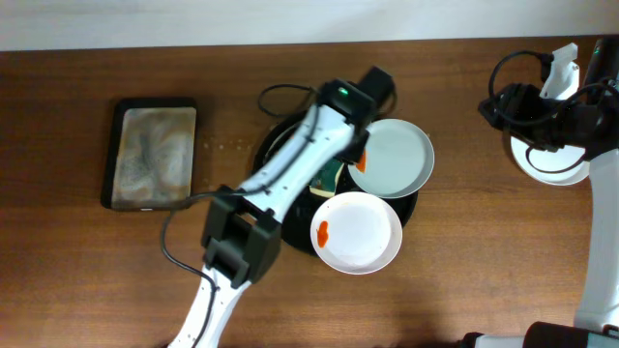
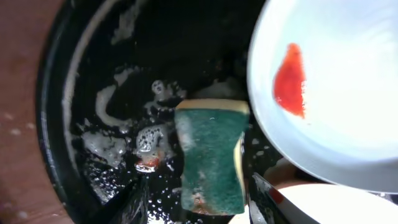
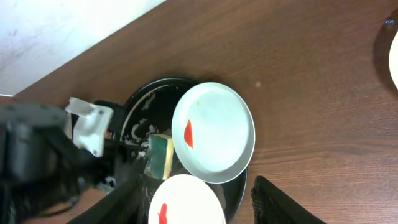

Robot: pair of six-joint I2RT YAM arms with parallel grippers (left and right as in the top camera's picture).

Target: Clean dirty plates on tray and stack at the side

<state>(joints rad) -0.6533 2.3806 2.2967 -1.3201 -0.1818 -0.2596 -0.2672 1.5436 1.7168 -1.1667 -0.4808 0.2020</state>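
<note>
Two plates point(image 1: 391, 158) overlap the tray point(image 1: 280, 145); sauce smear point(image 2: 290, 79) runs lengthwise

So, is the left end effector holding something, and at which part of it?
The left end effector holds nothing; a green sponge with a yellow edge lies below it on the black tray.

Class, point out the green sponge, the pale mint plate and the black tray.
green sponge point(image 2: 211, 158), left wrist view, middle of its green face.
pale mint plate point(image 1: 395, 155), overhead view, centre of its bare bowl.
black tray point(image 3: 138, 99), right wrist view, its raised rim.
</note>
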